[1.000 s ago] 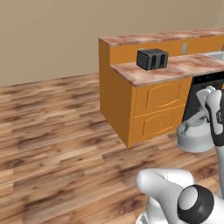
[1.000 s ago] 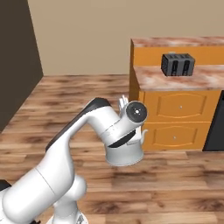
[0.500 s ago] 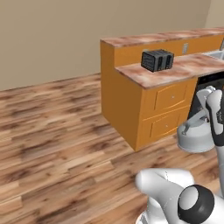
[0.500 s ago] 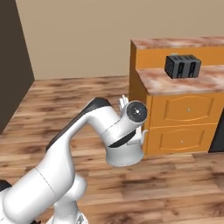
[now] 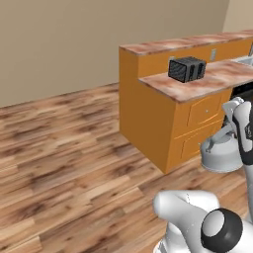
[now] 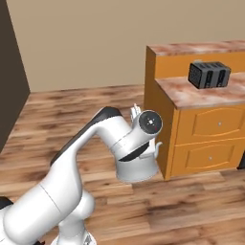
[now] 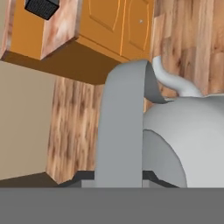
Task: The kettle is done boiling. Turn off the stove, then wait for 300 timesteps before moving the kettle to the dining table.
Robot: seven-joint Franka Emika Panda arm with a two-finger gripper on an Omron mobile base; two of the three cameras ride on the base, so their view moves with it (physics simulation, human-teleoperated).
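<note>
Nearest to you, the kettle (image 7: 192,140) takes up the lower right of the hand view, its grey strap handle (image 7: 124,127) rising up the centre from the bottom edge and its spout (image 7: 173,81) curving toward the upper left. The fingertips show there at the bottom, one on each side of the handle; the handle runs straight up from where it sits.

In the left base view the kettle (image 5: 222,154) hangs at mid-right, clear of the wood floor (image 5: 69,148), just beside the white arm (image 5: 244,131). In the right base view it sits at centre (image 6: 136,168), under the arm's wrist joint (image 6: 149,123).

Behind it stands the orange cabinet (image 6: 210,139) with drawer fronts and a marbled top (image 5: 197,81). A black toaster (image 5: 187,68) rests on that top, in the upper right of both base views (image 6: 208,74). A taller orange counter (image 5: 163,49) with a marbled top runs behind the toaster. Farthest back is the beige wall (image 5: 74,39).
</note>
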